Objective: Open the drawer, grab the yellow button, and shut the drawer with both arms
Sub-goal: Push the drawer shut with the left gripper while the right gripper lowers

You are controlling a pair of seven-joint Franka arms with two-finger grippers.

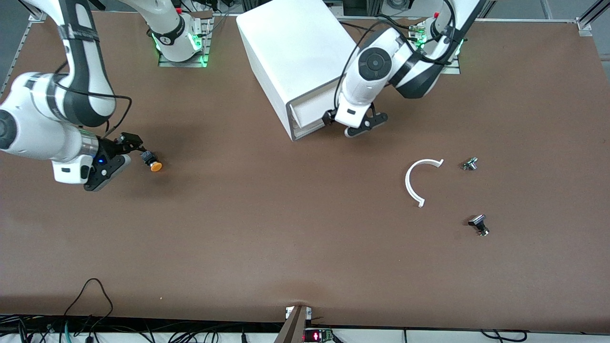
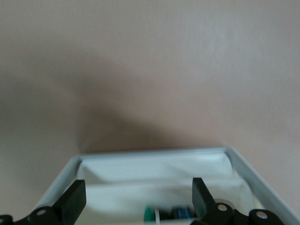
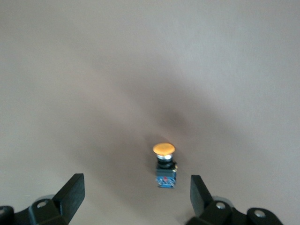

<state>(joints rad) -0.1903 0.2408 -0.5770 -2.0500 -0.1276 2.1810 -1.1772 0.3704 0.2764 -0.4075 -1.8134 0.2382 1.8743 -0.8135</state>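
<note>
Button (image 1: 153,162) on table, right gripper (image 3: 136,192) jaws open

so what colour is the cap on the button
Orange, on the button, clearest in the right wrist view.

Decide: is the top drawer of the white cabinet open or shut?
Open: in the left wrist view the drawer sticks out as a white tray with parts inside, under the open left gripper.
</note>
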